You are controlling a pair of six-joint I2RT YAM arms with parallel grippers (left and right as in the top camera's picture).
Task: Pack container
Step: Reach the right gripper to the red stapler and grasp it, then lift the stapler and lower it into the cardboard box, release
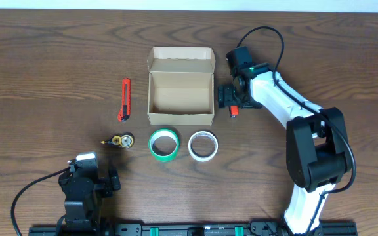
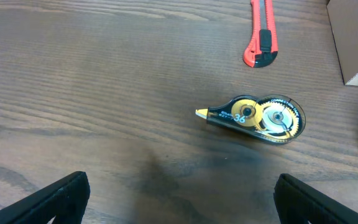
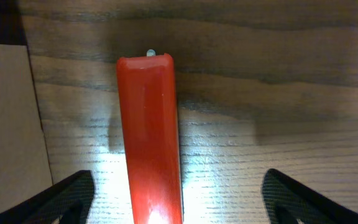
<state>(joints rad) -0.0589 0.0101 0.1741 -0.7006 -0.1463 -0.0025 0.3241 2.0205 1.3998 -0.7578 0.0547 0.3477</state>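
Cardboard container (image 1: 180,95) sits near the middle of the table (image 1: 44,65), its flap lid folded back on the far side. It is open on top, and only its tan floor shows inside. Just in front of it lie a green tape roll (image 1: 164,143) and a white tape roll (image 1: 203,145), side by side. A red utility knife (image 1: 124,99) lies to its left, and a correction tape dispenser (image 2: 253,116) lies nearer the left arm.

The right gripper (image 1: 231,98) hangs just beside the container's right wall. Its fingers are spread wide on either side of a red bar-shaped object (image 3: 149,137) and touch neither side of it. The object is cut off at the bottom of the wrist view, so what it is cannot be told. The left gripper (image 2: 179,193) hovers low near the front edge, fingers spread wide with only wood between them.

The table is dark brown wood grain, and no room shows beyond it.
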